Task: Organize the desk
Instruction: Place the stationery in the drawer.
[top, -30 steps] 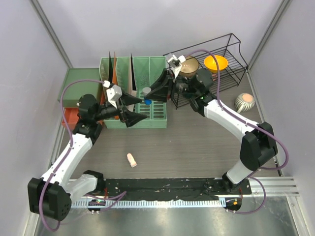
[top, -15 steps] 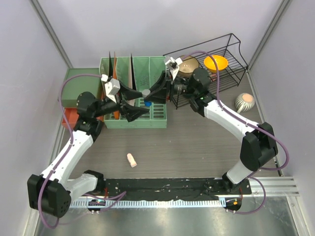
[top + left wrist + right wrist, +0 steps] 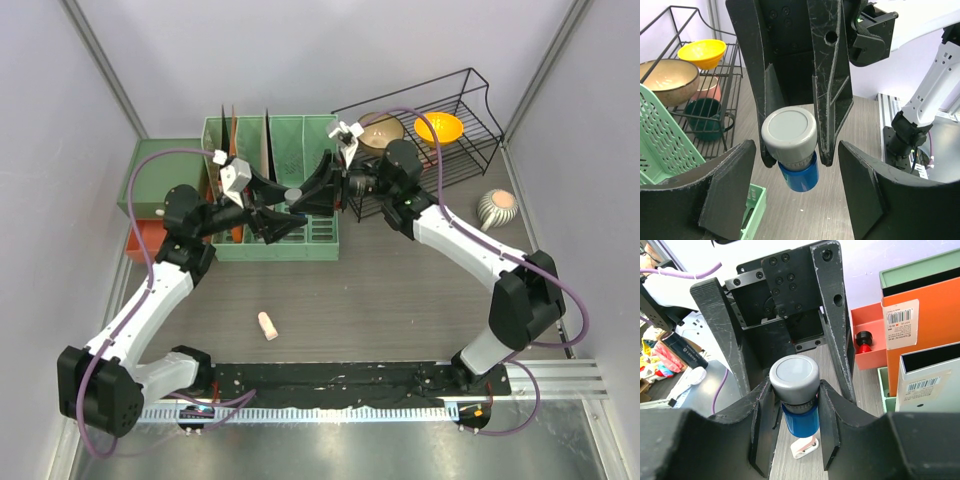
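A small blue bottle with a grey cap (image 3: 294,195) hangs above the front of the green file rack, over the desk (image 3: 400,290). My right gripper (image 3: 303,198) is shut on it; in the right wrist view its fingers (image 3: 832,420) press the bottle (image 3: 795,390) just under the cap. My left gripper (image 3: 288,210) faces it from the left. In the left wrist view the left gripper (image 3: 797,197) is open, its fingers (image 3: 725,190) standing on either side of the bottle (image 3: 790,145) with a gap on both sides.
The green slotted file rack (image 3: 290,150) holds orange and white folders. A black wire rack (image 3: 455,120) at the back right carries a tan and a yellow bowl. A striped vase (image 3: 497,207), a small pinkish clip (image 3: 266,325), a green box (image 3: 150,175) and a red tray (image 3: 138,240) lie around.
The left gripper has come up to the bottle and its jaws have narrowed around it. The right gripper has moved slightly down, still holding the bottle.
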Available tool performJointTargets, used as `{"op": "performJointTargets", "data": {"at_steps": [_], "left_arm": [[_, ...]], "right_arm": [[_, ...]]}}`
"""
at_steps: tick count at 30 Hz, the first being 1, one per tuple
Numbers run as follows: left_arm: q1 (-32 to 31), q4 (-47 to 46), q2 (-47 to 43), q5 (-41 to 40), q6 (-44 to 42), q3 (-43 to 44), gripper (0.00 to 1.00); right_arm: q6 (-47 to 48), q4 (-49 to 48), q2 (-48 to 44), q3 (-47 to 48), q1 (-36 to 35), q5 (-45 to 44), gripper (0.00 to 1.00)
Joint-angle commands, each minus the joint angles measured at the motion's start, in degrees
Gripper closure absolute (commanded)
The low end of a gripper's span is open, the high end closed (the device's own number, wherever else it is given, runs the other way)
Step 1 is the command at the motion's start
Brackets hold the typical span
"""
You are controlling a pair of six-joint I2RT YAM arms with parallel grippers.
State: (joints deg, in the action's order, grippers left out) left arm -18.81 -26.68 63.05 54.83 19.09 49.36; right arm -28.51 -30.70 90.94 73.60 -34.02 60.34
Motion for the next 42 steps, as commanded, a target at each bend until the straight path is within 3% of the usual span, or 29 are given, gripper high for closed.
{"op": "performJointTargets", "data": {"at_steps": [1, 7, 17, 27, 33, 37, 42], "left_arm": [[-0.4, -1.8, -0.5, -0.1, -1.2, 0.7, 0.29], [-0.4, -2.0, -0.6, 0.1, -1.6, 0.2, 0.30], [-0.7, -2.0, -0.1, 1.2, -1.2, -0.1, 0.43], [-1.0, -2.1, 0.1, 1.2, -1.2, -0.8, 0.42], [-1.1, -2.3, 0.7, 1.3, -0.5, -0.1, 0.48], [-1.4, -2.5, 0.9, 1.4, -0.2, -0.2, 0.60], [-1.6, -3.6, 0.9, 1.3, 1.1, -0.1, 0.63]], "right_arm": [[0.8, -1.2, -3.3, 2.5, -0.3, -0.1, 0.63], [0.1, -1.6, -3.0, 2.8, -0.3, 0.0, 0.63], [-0.4, -1.8, -3.4, 3.3, -0.3, 0.1, 0.63], [-0.1, -1.6, -3.5, 3.4, -0.3, 0.2, 0.62], [0.2, -0.9, -3.3, 3.3, -0.3, 0.1, 0.62], [0.5, -0.7, -3.2, 3.1, -0.3, 0.1, 0.62], [0.7, -0.6, -3.3, 2.8, -0.3, 0.0, 0.60]]}}
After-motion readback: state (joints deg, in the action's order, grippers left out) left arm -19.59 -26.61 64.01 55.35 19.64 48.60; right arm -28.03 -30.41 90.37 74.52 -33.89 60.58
